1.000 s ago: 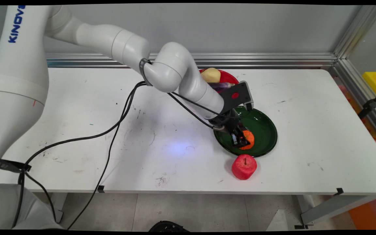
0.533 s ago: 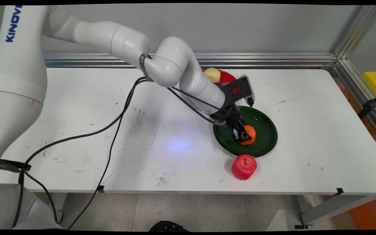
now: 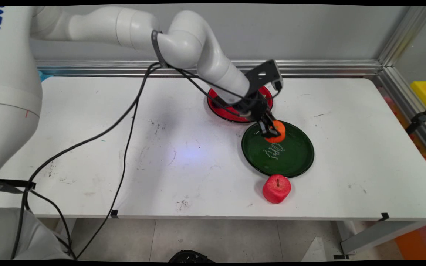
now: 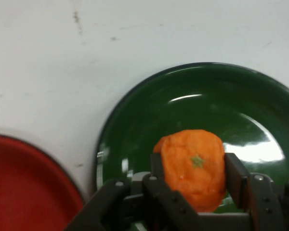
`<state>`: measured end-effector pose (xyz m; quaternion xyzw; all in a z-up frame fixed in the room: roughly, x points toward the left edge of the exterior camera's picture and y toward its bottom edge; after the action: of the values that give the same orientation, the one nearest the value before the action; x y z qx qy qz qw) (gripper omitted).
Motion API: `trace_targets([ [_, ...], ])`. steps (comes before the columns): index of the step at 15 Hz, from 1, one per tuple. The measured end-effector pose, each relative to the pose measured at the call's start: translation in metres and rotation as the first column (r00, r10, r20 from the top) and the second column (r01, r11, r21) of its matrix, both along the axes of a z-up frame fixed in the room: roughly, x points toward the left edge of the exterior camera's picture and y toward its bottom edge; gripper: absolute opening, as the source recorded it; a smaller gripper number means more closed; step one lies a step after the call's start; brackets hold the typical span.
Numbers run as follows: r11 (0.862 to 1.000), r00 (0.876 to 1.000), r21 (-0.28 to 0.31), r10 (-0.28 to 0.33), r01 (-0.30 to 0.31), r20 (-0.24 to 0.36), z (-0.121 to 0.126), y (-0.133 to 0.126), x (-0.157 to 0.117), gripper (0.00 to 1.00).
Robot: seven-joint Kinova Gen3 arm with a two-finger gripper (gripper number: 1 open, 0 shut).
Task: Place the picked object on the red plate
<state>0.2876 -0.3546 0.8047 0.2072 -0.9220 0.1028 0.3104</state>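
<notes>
Orange fruit [image 4: 194, 168], foam-like, sits clamped between my gripper [image 3: 271, 130] fingers [image 4: 236, 179], lifted above the green plate [image 3: 294, 157] toward its 11 o'clock rim. I judge it light, slightly squashy, non-slippery; grasping across its middle suits. Red apple [image 3: 276, 188] lies at the plate's 6 o'clock.

Even, bright overhead light fills the main view; the white surface [image 3: 87, 122] shows a soft grey shadow under the arm, toward 9 o'clock of the glossy dark green round plate [image 3: 294, 162]. In the hand view, white glare streaks lie on that plate [image 4: 260, 96] at 3 o'clock, and the black fingers [image 4: 238, 178] at 6 o'clock are soft.
</notes>
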Motion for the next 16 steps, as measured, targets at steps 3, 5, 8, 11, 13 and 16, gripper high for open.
trace_targets([
  [3, 1.000, 1.000, 0.001, 0.027, -0.027, 0.009, 0.006, -0.017, 0.022, 0.00],
  [5, 0.999, 0.999, -0.003, 0.037, -0.037, 0.020, 0.007, -0.030, 0.038, 0.00],
  [8, 0.999, 0.998, -0.012, 0.043, -0.043, 0.035, 0.004, -0.045, 0.058, 0.00],
  [11, 0.999, 0.998, -0.015, 0.045, -0.044, 0.045, -0.004, -0.059, 0.075, 0.00],
  [13, 0.999, 0.998, -0.013, 0.045, -0.044, 0.048, -0.008, -0.064, 0.081, 0.00],
  [16, 0.999, 0.998, -0.013, 0.046, -0.045, 0.051, -0.016, -0.071, 0.090, 0.00],
])
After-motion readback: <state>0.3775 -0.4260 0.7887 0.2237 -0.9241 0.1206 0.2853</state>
